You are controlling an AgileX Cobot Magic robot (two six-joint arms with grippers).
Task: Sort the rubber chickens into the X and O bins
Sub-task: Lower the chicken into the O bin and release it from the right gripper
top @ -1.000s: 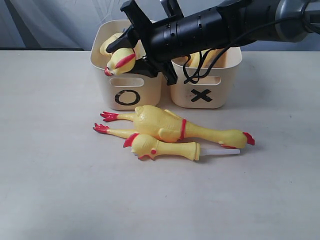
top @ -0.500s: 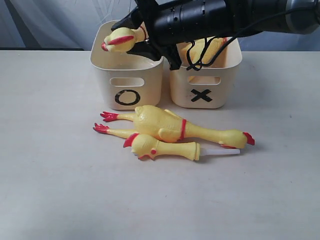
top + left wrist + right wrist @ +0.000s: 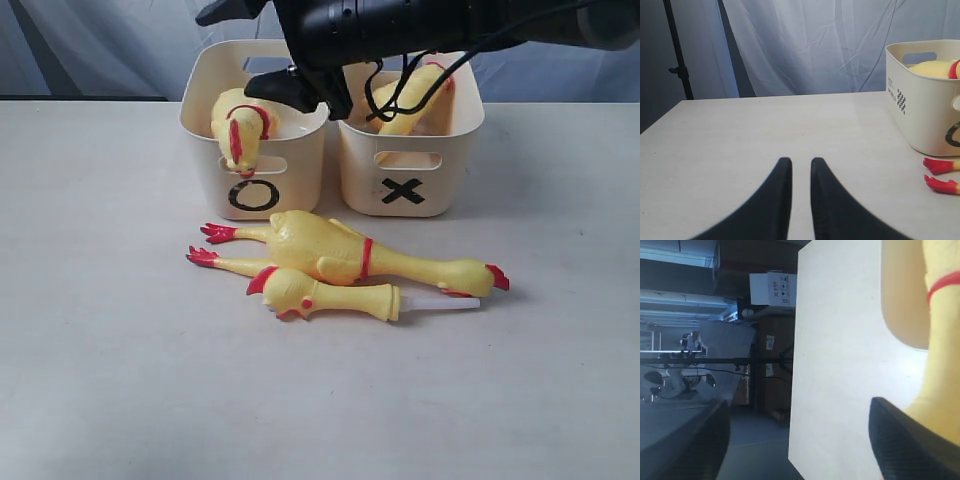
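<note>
The O bin (image 3: 292,172) and the X bin (image 3: 440,160) stand side by side at the back of the table. One rubber chicken (image 3: 240,128) lies in the O bin with its head drooping over the front rim. Another chicken (image 3: 412,92) lies in the X bin. A large chicken (image 3: 335,250) and a smaller, slimmer one (image 3: 330,296) lie on the table in front of the bins. My right gripper (image 3: 256,50) hovers above the O bin, open and empty, with the yellow chicken (image 3: 942,340) just beside one finger. My left gripper (image 3: 797,165) is nearly shut, well above bare table.
In the left wrist view the O bin (image 3: 920,105) stands ahead to one side, with two red chicken feet (image 3: 940,165) on the table beside it. A pale curtain hangs behind the table. The right arm (image 3: 430,25) reaches across above both bins.
My right gripper held a chicken by the head above the O bin, then opened and rose. The chicken dropped into the O bin, head over the front rim.
</note>
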